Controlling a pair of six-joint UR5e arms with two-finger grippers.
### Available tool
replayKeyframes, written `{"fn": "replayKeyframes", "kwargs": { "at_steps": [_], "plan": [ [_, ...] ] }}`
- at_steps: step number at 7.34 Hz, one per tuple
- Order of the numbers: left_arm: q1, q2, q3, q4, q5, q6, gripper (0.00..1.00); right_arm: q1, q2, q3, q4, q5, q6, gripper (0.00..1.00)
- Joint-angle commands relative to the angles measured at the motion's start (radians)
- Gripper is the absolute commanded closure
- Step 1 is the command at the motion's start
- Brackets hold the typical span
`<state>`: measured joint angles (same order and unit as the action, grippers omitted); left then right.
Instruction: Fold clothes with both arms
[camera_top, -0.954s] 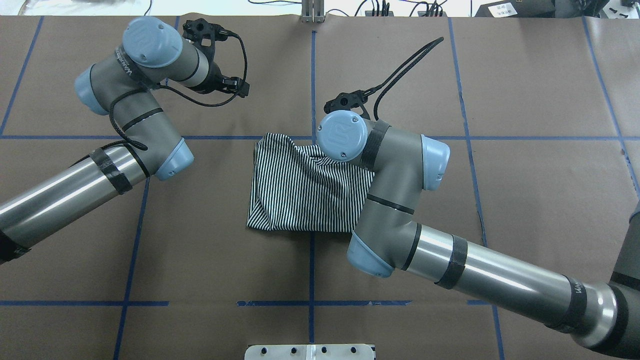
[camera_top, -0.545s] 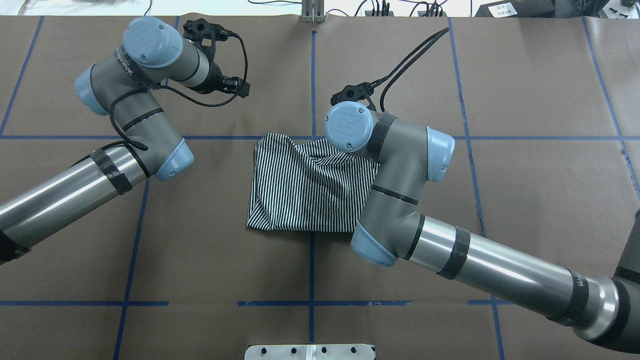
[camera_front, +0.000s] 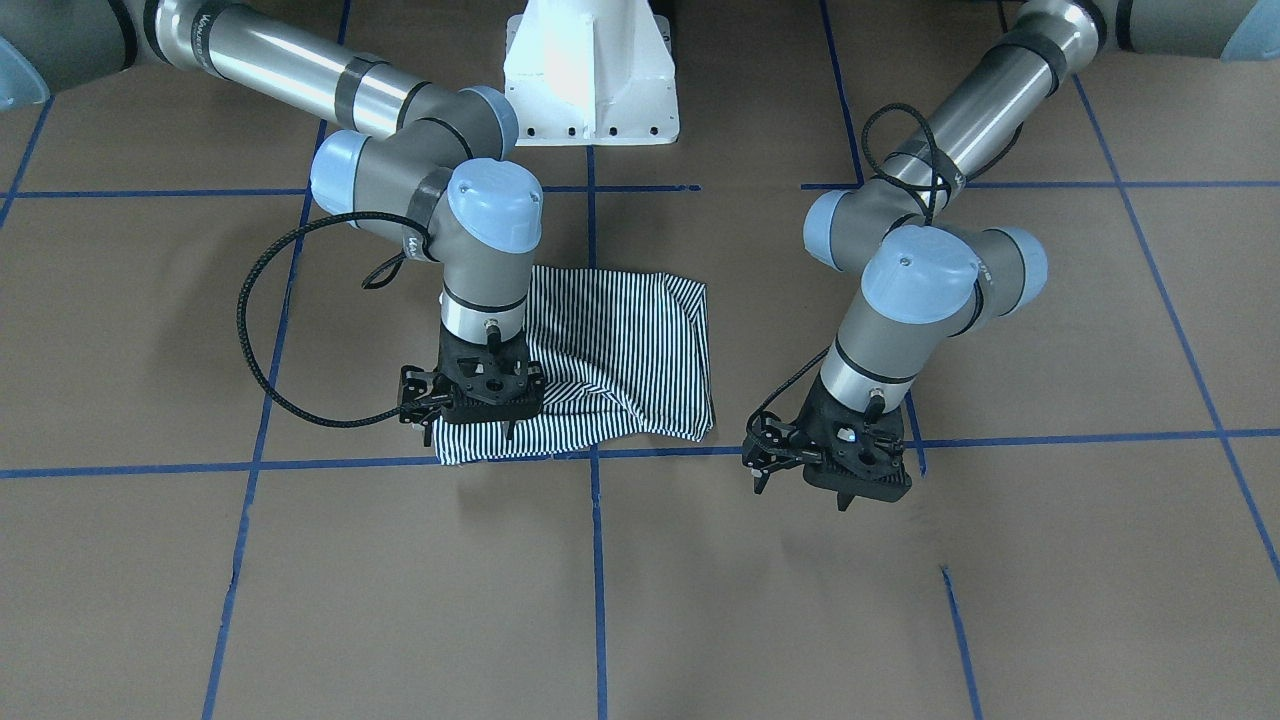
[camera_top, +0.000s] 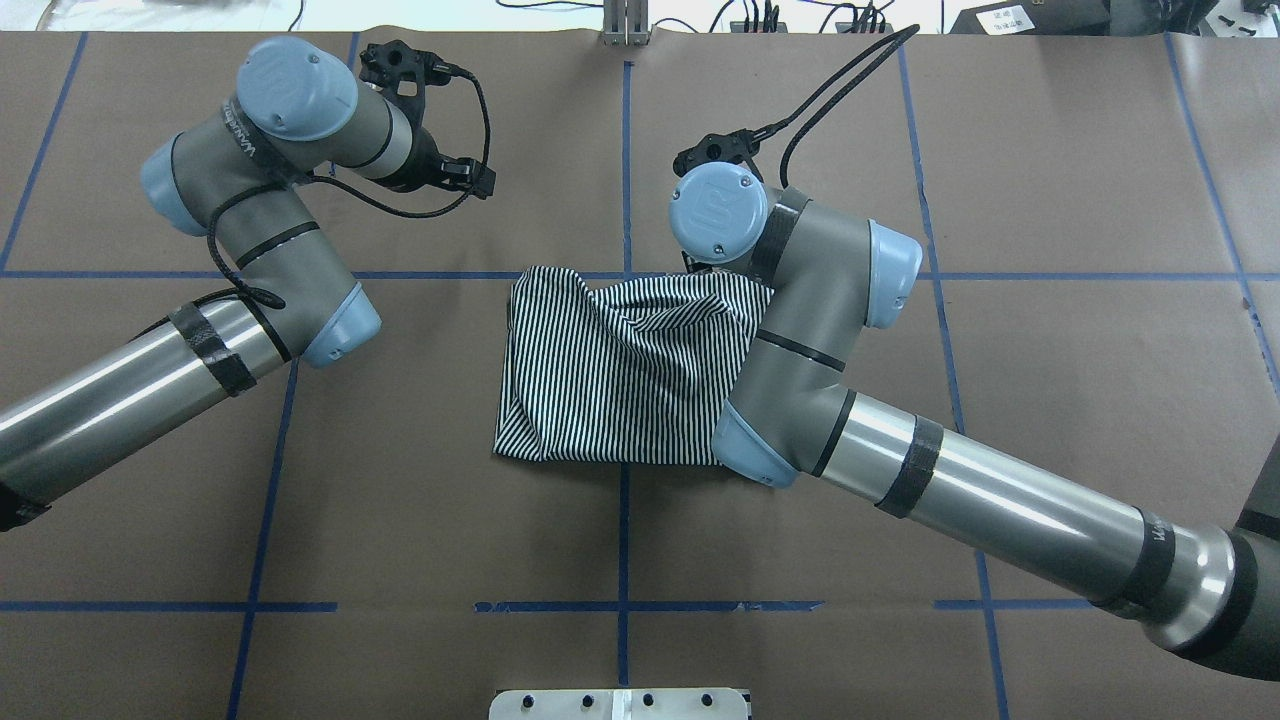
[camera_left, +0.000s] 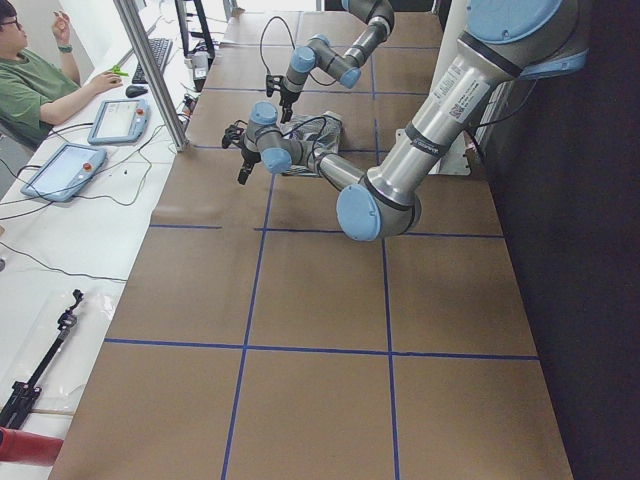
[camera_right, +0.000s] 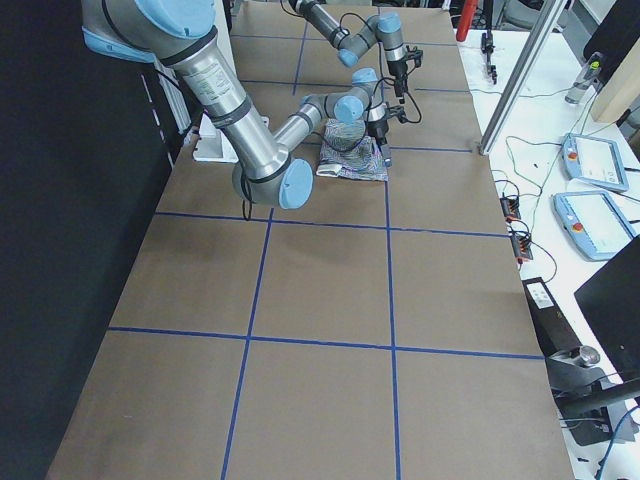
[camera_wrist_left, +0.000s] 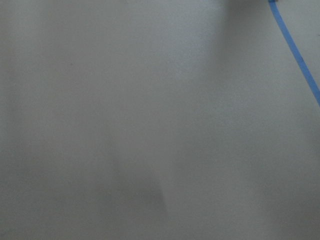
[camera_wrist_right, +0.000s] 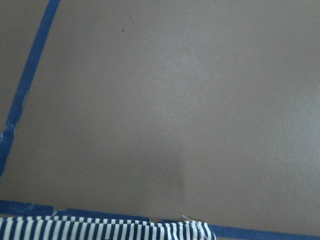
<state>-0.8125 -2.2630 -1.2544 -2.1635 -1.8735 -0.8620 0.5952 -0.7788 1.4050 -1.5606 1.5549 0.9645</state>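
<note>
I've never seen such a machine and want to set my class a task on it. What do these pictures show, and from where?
It is a robot: a left arm and a right arm at a brown table. Each ends in a black claw. One camera looks from above, one faces the robot, two watch from the table's ends, and one sits on each wrist. A folded striped shirt lies mid-table. The right claw is down at its edge; it is open, not gripping. The left claw hangs over bare table, holding nothing.
</note>
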Motion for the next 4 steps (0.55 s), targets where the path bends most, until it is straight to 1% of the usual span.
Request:
{"fn": "replayKeyframes", "kwargs": {
  "at_steps": [1,3,4],
  "plan": [
    [0.001,0.005,0.000,-0.004,-0.001,0.000,0.00,-0.030,-0.011,0.038,0.008,0.022,0.147,0.39],
    [0.001,0.003,0.000,-0.005,0.000,0.001,0.00,-0.060,-0.011,0.043,0.016,0.021,0.206,0.45],
    [0.001,0.003,0.000,-0.006,-0.001,0.001,0.00,-0.070,-0.023,0.040,0.060,0.021,0.217,0.46]
  ]
}}
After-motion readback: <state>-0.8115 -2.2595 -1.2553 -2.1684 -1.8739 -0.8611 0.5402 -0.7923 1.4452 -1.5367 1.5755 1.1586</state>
